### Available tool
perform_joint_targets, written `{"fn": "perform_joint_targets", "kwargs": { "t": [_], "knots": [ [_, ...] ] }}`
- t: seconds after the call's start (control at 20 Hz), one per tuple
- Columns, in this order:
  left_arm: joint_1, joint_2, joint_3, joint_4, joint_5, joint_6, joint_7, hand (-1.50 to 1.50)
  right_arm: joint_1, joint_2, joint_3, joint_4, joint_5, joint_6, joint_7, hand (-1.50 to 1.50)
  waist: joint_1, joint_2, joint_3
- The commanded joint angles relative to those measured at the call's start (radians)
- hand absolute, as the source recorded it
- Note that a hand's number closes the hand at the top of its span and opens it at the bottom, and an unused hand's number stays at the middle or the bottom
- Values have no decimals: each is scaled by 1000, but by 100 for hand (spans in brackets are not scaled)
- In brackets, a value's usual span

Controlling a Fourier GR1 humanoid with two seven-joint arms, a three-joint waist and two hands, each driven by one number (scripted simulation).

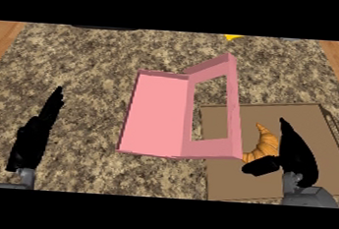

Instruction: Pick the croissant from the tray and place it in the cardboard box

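Nearest the lower edge of the head view, two grey forearms are coming in, each ending in a black hand. The right hand (295, 152) is hovering over the brown tray (303, 119), at its near-middle part. Its fingers (293, 139) are lying straight and pointing away from the robot, while the thumb (260, 167) is sticking out to the left, so the hand is standing open and gripping nothing.

The croissant (265, 144) is lying on the tray just to the left of those straight fingers and just beyond the thumb, sitting in the angle between them. Its far tip is pointing up the view and its near end is curving down to the thumb, which is overlapping it; whether the thumb is really touching the pastry cannot be told. The fingers are not curling round it.

The left hand (35, 135) is showing at the left side over the speckled stone counter (81, 62), well apart from everything else, fingers straight and pointing away, open and holding nothing.

Further out, between the two hands, the box (158, 113) is sitting on the counter. It is pink, not plain cardboard in colour, with its wide panel lying to the left and a frame-like flap with a cut-out window overlapping the tray's left edge. The croissant is lying just right of that flap, outside the box.

At the far edge, a small yellow object (233, 37) is peeking in, too little of it showing to identify.
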Motion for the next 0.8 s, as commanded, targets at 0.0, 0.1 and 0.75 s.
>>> {"fn": "perform_joint_targets", "kwargs": {
  "t": [0.0, 0.1, 0.75],
  "knots": [
    [33, -50, -17, -11, -46, 4, -13, 0, 24, 37, -11, -17, 41, 22, 45, -150, -1, 0, 0],
    [15, 13, 52, 0, -3, -62, -14, 0, 4, 38, -56, 27, 38, 6, 12, -150, 0, 0, 0],
    [-3, -90, 72, 44, -87, -56, -42, 0, 35, 106, -94, 138, 91, 21, -110, -150, -1, 0, 0]
  ]
}}
